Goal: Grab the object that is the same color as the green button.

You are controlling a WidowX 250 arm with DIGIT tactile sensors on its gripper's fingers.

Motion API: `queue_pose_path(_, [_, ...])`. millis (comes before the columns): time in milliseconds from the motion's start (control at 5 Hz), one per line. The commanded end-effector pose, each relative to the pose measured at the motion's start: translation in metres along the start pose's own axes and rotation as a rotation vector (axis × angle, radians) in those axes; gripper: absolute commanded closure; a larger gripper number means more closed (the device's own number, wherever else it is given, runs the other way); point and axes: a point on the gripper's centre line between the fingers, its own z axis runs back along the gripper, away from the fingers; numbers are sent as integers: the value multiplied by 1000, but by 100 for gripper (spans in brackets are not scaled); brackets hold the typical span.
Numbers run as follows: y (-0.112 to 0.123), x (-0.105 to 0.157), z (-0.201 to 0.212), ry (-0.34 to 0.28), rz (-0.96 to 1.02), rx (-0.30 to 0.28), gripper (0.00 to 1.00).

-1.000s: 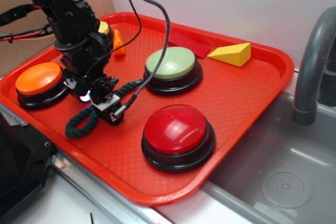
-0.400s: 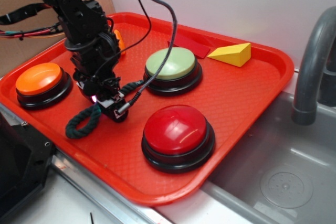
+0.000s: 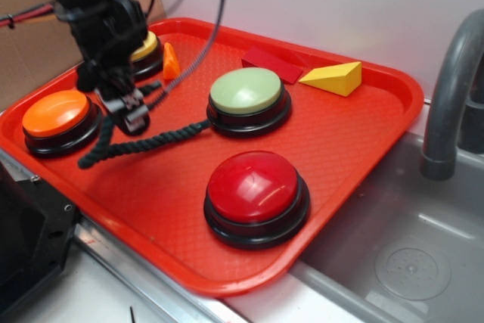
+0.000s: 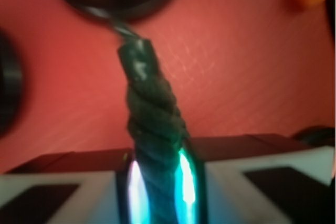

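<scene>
claw clamps rope | rope end beside green button

We record a red tray with a fine diamond-embossed texture. On it: a pale green domed button on a black base; at its 5 o'clock a glossy red domed button; at its 9 o'clock an orange domed button; at 10 o'clock a yellow domed button. Dark green twisted rope, black gripper, small orange cone, yellow wedge, dark red flat piece, grey faucet.
</scene>
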Motion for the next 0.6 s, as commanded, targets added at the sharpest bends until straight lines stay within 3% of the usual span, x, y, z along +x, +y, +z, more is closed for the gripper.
queue_pose_path(0, [-10,3,111,-67,-53,16,100])
queue_pose_path(200, [-11,8,153,-31,19,62,100])
queue_pose_path(400, [-12,9,145,-11,41,100,100])
